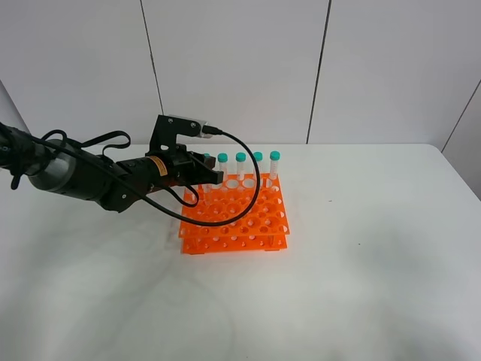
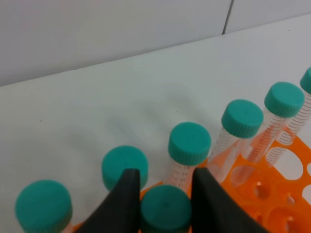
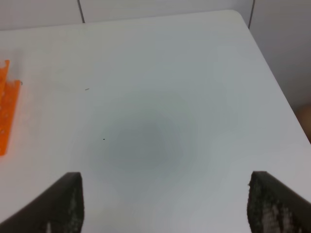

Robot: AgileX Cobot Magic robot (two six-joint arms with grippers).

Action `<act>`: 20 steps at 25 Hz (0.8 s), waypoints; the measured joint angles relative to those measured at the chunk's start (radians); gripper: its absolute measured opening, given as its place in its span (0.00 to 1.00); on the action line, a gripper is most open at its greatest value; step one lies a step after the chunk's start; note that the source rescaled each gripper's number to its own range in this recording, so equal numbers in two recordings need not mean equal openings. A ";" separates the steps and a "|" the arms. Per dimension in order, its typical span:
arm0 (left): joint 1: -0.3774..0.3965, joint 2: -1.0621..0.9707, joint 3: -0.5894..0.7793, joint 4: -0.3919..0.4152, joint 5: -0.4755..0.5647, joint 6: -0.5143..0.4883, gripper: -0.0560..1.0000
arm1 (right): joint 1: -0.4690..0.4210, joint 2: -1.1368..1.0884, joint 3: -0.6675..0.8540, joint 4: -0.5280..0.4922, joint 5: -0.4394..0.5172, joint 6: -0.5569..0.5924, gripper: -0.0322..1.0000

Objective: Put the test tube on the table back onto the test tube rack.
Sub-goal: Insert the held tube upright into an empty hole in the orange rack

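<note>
The orange test tube rack (image 1: 234,219) stands on the white table (image 1: 361,271), with teal-capped tubes (image 1: 258,157) upright along its back row. My left gripper (image 1: 207,177) is over the rack's back left corner. In the left wrist view its two black fingers (image 2: 124,196) are closed on the teal cap of the test tube (image 2: 165,209), which stands upright among other capped tubes (image 2: 189,142) over the rack (image 2: 272,194). The gripper hides this tube in the exterior view. My right gripper (image 3: 165,213) is open and empty above bare table, away from the rack.
White wall panels stand behind the table's far edge (image 1: 361,145). The right wrist view shows the rack's edge (image 3: 7,114) at one side and the table's rounded corner (image 3: 238,14). A black cable (image 1: 252,162) loops over the rack from my left wrist.
</note>
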 joint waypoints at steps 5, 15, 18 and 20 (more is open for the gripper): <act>0.000 -0.005 0.000 0.000 0.004 -0.020 0.05 | 0.000 0.000 0.000 0.000 0.000 0.000 0.81; 0.000 -0.017 0.015 0.000 0.017 -0.033 0.05 | 0.000 0.000 0.000 0.000 0.000 0.000 0.81; 0.000 -0.020 0.023 0.000 0.009 -0.032 0.05 | 0.000 0.000 0.000 0.000 0.000 0.000 0.81; -0.001 -0.024 0.023 0.000 0.016 -0.032 0.05 | 0.000 0.000 0.000 0.000 0.000 0.000 0.81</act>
